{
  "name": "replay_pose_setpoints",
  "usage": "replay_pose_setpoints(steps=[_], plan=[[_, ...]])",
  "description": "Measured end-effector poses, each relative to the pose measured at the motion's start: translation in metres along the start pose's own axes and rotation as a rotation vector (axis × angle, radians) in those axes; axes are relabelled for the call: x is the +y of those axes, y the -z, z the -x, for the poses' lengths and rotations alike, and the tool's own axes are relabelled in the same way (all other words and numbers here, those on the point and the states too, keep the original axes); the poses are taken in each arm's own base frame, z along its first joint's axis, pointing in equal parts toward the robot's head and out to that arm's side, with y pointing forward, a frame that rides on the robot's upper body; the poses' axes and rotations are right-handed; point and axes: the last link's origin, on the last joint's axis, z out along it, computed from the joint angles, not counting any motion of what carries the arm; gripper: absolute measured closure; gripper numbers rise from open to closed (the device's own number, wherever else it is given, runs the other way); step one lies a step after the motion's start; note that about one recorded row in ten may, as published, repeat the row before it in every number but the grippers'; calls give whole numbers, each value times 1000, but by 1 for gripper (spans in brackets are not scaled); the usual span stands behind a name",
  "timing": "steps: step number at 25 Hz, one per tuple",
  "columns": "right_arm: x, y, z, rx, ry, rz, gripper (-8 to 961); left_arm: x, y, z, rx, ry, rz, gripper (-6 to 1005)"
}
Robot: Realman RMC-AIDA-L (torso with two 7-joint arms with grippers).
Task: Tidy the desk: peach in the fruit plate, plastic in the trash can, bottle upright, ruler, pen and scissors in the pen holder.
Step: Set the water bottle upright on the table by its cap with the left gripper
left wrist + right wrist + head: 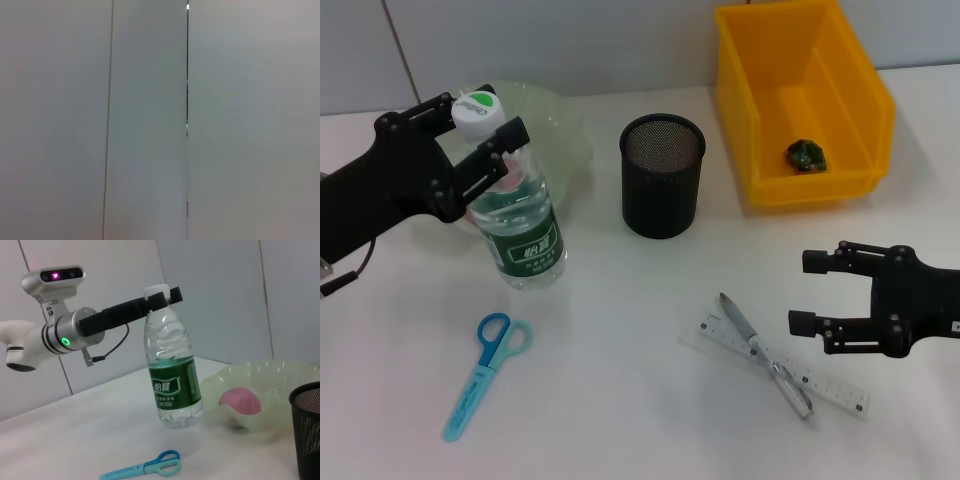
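Note:
A clear water bottle with a green label and white cap stands upright on the white table. My left gripper is shut on its cap; this also shows in the right wrist view. A pink peach lies in the pale green fruit plate behind the bottle. Blue scissors lie in front of the bottle. A clear ruler and a silver pen lie crossed at the front right. My right gripper is open and empty, just right of them. The left wrist view shows only a grey wall.
A black mesh pen holder stands mid-table. A yellow bin at the back right holds crumpled green plastic. Bare table lies between the scissors and the ruler.

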Motion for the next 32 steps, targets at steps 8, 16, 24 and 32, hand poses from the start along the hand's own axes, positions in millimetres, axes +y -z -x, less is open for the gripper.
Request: replay_pose_setpoints(steps=[8,16,24,32], plan=[[-1,-1,1,1,2,-4,123,6,-8,12,-9,-71,-6,551],[-2,-2,1,0,3,-4,122,6,-20,11,-11,-109,11,551],[-3,-3,2,-1,4,-3,122,3,-27,20,-47,-156,-22,550],[-3,-4,3,-2,5,-2,123,0,-26,23,-67,-156,-43,550]])
